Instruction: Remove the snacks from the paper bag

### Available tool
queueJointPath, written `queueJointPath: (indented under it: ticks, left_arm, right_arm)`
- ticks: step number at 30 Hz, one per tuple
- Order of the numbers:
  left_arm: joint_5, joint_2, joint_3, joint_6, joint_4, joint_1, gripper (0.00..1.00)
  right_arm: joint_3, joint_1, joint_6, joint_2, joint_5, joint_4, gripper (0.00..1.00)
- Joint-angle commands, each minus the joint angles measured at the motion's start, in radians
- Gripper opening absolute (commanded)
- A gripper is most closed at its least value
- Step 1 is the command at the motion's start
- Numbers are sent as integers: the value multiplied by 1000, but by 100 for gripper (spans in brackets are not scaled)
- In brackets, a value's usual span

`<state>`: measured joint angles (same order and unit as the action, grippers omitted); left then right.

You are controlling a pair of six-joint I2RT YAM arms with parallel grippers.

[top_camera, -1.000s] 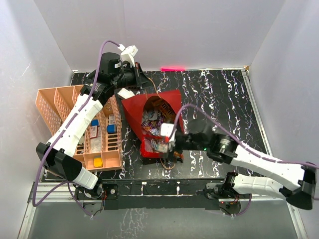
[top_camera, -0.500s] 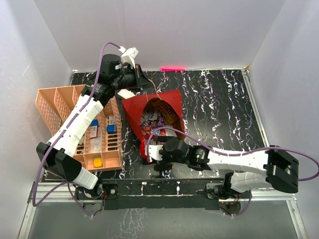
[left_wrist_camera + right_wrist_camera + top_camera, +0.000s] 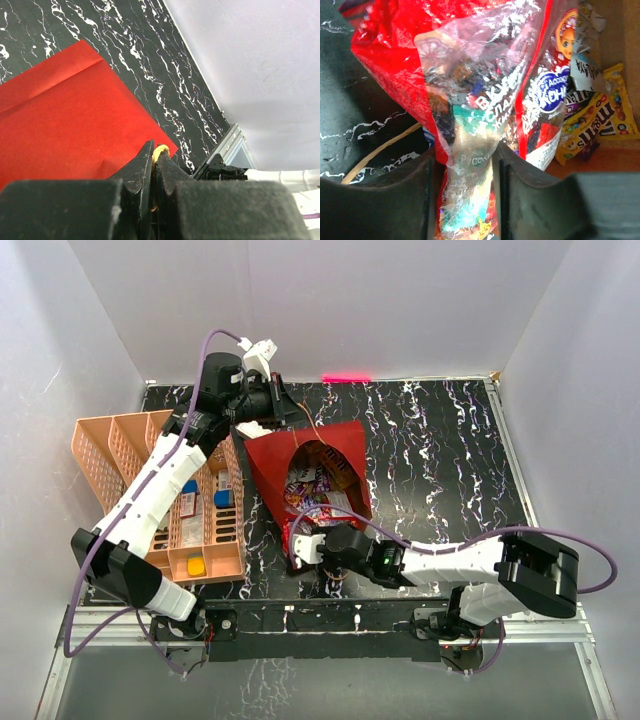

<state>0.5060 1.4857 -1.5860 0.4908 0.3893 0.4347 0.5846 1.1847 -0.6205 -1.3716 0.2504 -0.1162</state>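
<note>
Right gripper (image 3: 464,167) is clamped on a shiny red-and-clear plastic candy bag (image 3: 485,85), its two dark fingers pressing the crumpled lower end of the wrapper from either side. Ahead of this gripper and to its right, a yellow candy packet (image 3: 616,107) and a dark brown candy packet (image 3: 592,114) lie against the brown kraft inside of the large red paper bag (image 3: 345,440). To the left of its fingers a loop of tan cord (image 3: 377,150) crosses the black white-veined table (image 3: 430,440). From the top view this gripper sits at the near rim of the paper bag's open mouth, and more bright wrappers are heaped just beyond it inside the bag. The left gripper (image 3: 156,152) is at the far side of the same bag, its jaws pinched shut on a thin brown cord handle (image 3: 160,148) that shows as a small yellowish bulge at the fingertips. The bag's flat red outer wall lies directly below and ahead of that gripper. A peach slotted plastic tray (image 3: 100,445) lies on the table under the left arm, beside the bag.
</note>
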Motion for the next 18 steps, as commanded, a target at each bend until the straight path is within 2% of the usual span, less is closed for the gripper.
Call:
queueJointPath:
  ticks: [1, 9, 18]
  left_arm:
    - [13, -60, 17, 3, -25, -5, 0]
    - [14, -62, 33, 0, -26, -5, 0]
    - [-4, -67, 40, -18, -11, -5, 0]
  right_arm:
    - [-8, 4, 29, 58, 30, -138, 36]
    - [32, 4, 78, 155, -1, -37, 8]
    - [92, 4, 152, 358, -27, 38, 8]
